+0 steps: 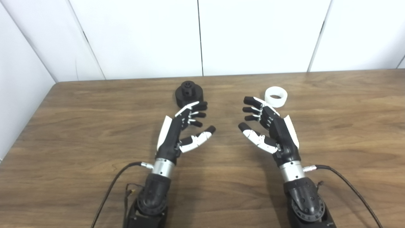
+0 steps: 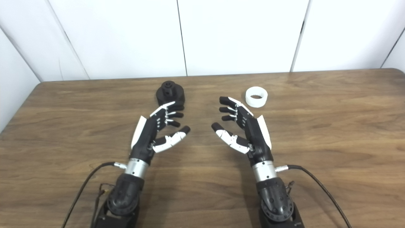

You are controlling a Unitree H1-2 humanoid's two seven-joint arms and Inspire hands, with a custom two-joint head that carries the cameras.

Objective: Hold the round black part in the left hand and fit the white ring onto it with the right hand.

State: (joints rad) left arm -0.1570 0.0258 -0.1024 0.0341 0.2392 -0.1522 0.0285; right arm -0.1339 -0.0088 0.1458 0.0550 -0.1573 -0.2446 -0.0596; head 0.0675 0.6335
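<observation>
A round black part (image 1: 188, 92) with a raised hub stands on the wooden table (image 1: 63, 133) towards the back, left of centre. My left hand (image 1: 183, 128) hovers just in front of it, open, its fingertips close to the part's near edge. A white ring (image 1: 276, 96) lies flat on the table to the right. My right hand (image 1: 269, 126) is open too, palm turned inward, with its fingertips just left of and in front of the ring. Neither hand holds anything.
White wall panels (image 1: 202, 34) rise right behind the table's far edge, and another panel runs along its left side. Black cables (image 1: 348, 186) trail from both wrists across the near part of the table.
</observation>
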